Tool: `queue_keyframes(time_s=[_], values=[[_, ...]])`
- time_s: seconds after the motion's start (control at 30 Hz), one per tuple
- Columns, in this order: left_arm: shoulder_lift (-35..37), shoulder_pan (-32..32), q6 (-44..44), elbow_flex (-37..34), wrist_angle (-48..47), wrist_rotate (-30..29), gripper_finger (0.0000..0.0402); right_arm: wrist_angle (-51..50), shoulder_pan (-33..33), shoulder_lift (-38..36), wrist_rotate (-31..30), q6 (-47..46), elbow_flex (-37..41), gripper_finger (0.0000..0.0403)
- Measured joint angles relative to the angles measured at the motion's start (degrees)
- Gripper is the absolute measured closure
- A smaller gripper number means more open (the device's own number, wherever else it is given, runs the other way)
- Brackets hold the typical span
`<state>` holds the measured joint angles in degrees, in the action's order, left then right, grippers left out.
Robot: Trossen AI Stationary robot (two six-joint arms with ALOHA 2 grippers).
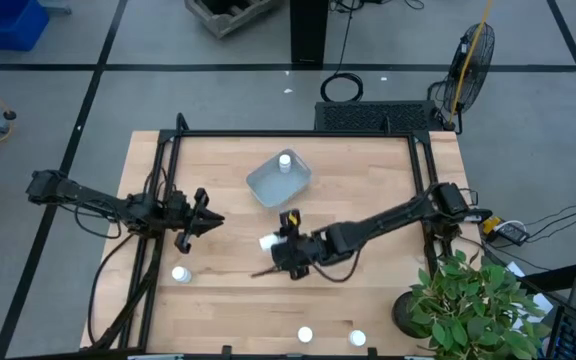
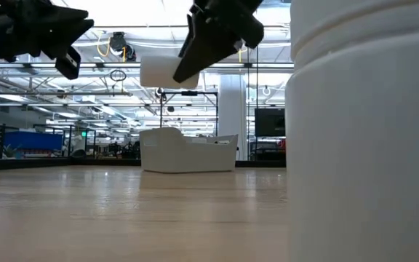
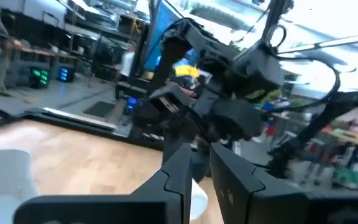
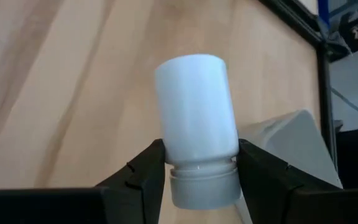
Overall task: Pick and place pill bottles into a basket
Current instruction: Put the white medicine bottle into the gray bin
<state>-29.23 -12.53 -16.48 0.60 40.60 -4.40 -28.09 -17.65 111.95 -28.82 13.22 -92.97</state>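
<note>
Wooden surface (image 1: 368, 200) at frame centre carries the basket (image 1: 265, 186), so the right pincer (image 1: 280, 243), clamping a bottle (image 1: 268, 242) crosswise, hangs just below it while the left pincer (image 1: 208, 220) waits narrowed at left.

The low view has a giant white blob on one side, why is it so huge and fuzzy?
In the low view, that is a pill bottle standing right by the lens, so it fills the side and blurs; the basket farther off looks sharper. In the left wrist view, the background is smeared.
</note>
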Motion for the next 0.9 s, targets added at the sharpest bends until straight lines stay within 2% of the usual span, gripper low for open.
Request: queue_keyframes(time_s=[0.07,0.1,0.2,0.27,0.37,0.5,0.67,0.77,0.9], values=[[-0.1,0.0,-2.5,0.0,0.0,4.8,0.0339,2.3,-1.2,0.8,-0.2,0.9,0.0,0.0244],[-0.4,-0.1,-3.8,0.0,0.0,5.4,0.0339,2.6,-1.9,1.3,-0.9,1.1,-0.1,0.0243],[-0.7,-0.9,-14.9,0.0,-4.2,3.0,0.0339,3.0,-3.7,2.7,-3.9,1.0,-0.1,0.0243],[-1.6,-2.3,-18.4,0.0,-8.6,4.5,0.0339,3.3,-4.8,3.6,-4.8,1.1,-0.1,0.0244],[-3.4,-4.7,-25.0,0.0,-14.0,3.0,0.0339,4.5,-6.4,4.6,-5.9,1.6,0.0,0.0244],[-8.0,-7.9,-30.2,0.0,-11.7,2.2,0.0339,7.9,-7.9,6.0,-8.5,4.5,0.0,0.0243],[-15.6,-9.4,-36.4,0.0,-7.5,-1.6,0.0334,11.8,-7.8,6.1,-8.7,8.8,-0.1,0.0244],[-20.8,-9.4,-39.7,0.0,-2.3,-1.7,0.0307,12.8,-6.8,6.1,-8.7,9.5,0.0,0.0242],[-27.7,-9.4,-41.0,3.1,0.8,-1.0,0.0240,13.7,-6.1,6.1,-8.6,12.7,0.0,0.0244]])
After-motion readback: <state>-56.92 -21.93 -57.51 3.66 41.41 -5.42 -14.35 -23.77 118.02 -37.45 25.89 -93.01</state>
